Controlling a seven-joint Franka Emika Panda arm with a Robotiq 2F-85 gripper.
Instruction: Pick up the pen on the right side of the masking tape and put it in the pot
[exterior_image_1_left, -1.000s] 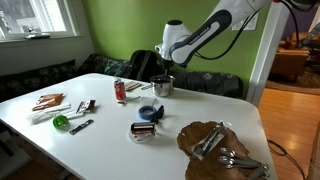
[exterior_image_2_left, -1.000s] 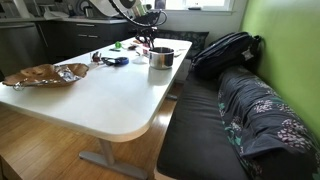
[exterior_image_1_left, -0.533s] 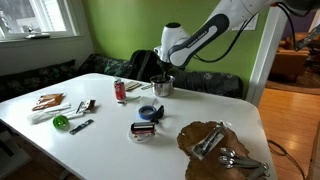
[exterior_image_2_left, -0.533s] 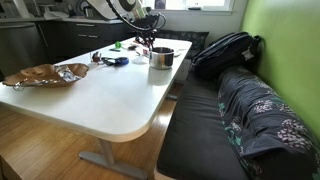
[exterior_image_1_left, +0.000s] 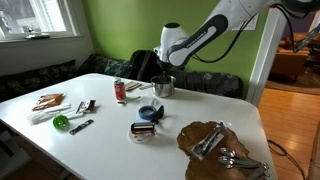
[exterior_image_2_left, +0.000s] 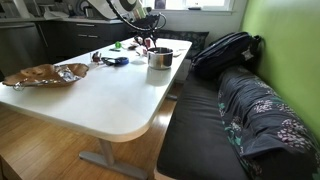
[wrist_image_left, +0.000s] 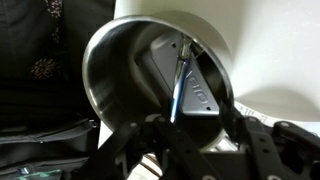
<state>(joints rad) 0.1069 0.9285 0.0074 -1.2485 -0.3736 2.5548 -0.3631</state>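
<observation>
Gripper (wrist_image_left: 186, 132) hovers over pot (wrist_image_left: 108, 72), pen (wrist_image_left: 179, 82) seemingly inside.

The slim dark pen (wrist_image_left: 180, 85) lies inside the shiny steel pot (wrist_image_left: 100, 80), blue masking tape (exterior_image_1_left: 148, 111) nearby.

Your gripper (exterior_image_1_left: 160, 77) sits at the mouth of the pot (exterior_image_1_left: 163, 89), on the far side of the white table (exterior_image_1_left: 110, 150). The fingers stand apart, open, though just how far and whether they are moving cannot be made out. The red can (exterior_image_1_left: 120, 90) stands upright near the pot, not touching it. The masking tape (exterior_image_1_left: 149, 112) lies flat closer to the camera, with the tape dispenser (exterior_image_1_left: 143, 128) just beside it.
</observation>
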